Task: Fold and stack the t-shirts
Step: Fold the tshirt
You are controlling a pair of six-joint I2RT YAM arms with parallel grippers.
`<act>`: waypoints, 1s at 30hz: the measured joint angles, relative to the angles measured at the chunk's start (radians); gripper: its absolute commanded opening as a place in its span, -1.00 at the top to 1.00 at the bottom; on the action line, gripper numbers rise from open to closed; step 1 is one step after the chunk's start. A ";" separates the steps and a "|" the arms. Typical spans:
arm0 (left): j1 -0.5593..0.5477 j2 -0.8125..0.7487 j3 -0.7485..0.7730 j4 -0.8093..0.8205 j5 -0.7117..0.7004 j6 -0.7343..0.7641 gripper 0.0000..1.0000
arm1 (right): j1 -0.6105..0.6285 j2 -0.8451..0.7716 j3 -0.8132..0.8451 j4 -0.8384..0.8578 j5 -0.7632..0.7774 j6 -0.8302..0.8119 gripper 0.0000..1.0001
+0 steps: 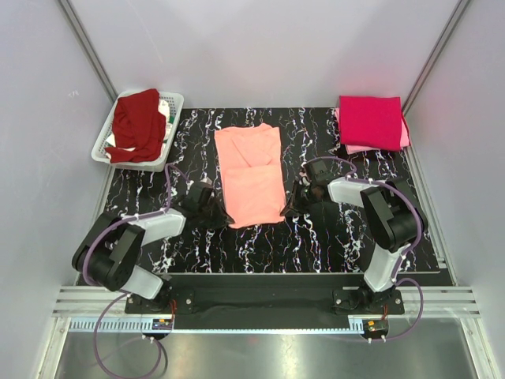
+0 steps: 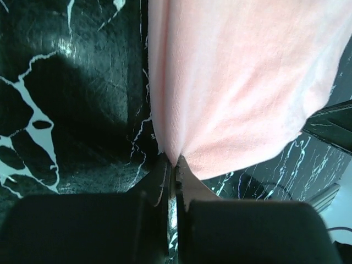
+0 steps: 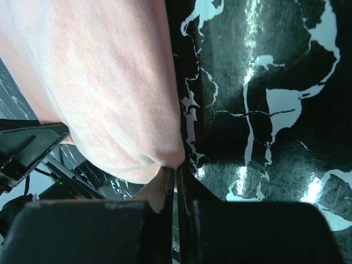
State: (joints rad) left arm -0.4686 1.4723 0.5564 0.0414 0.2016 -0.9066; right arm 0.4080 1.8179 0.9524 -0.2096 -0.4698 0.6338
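On the black white-veined tabletop (image 1: 331, 237) lies a salmon-peach cotton t-shirt (image 1: 251, 174). The left gripper (image 1: 225, 219) is clenched on its 7 o'clock corner and the right gripper (image 1: 286, 210) on its 5 o'clock corner.

Bright, even light; tabletop (image 3: 250, 60) glare; wrist foregrounds blurred.

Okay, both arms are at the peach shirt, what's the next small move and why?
Probably drag the shirt by both near corners toward the near edge. The left gripper and right gripper are each shut on a near corner of the salmon-peach cotton t-shirt, which lies flat, already narrowed lengthwise.
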 measured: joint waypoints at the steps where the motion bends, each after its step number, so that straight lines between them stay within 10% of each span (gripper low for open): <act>1: -0.010 -0.006 0.007 -0.021 -0.013 -0.004 1.00 | 0.000 -0.003 -0.006 0.008 0.000 0.000 1.00; 20: -0.430 -0.679 0.035 -0.675 -0.253 -0.185 1.00 | 0.272 -0.932 -0.403 -0.224 0.096 0.267 1.00; 30: -0.539 -0.698 0.178 -0.887 -0.332 -0.279 0.89 | 0.382 -1.060 -0.263 -0.472 0.236 0.389 1.00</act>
State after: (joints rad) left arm -1.0077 0.7742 0.7345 -0.8459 -0.1307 -1.1858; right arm 0.7902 0.7582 0.6891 -0.6819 -0.2340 1.0225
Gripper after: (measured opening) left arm 0.031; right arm 0.017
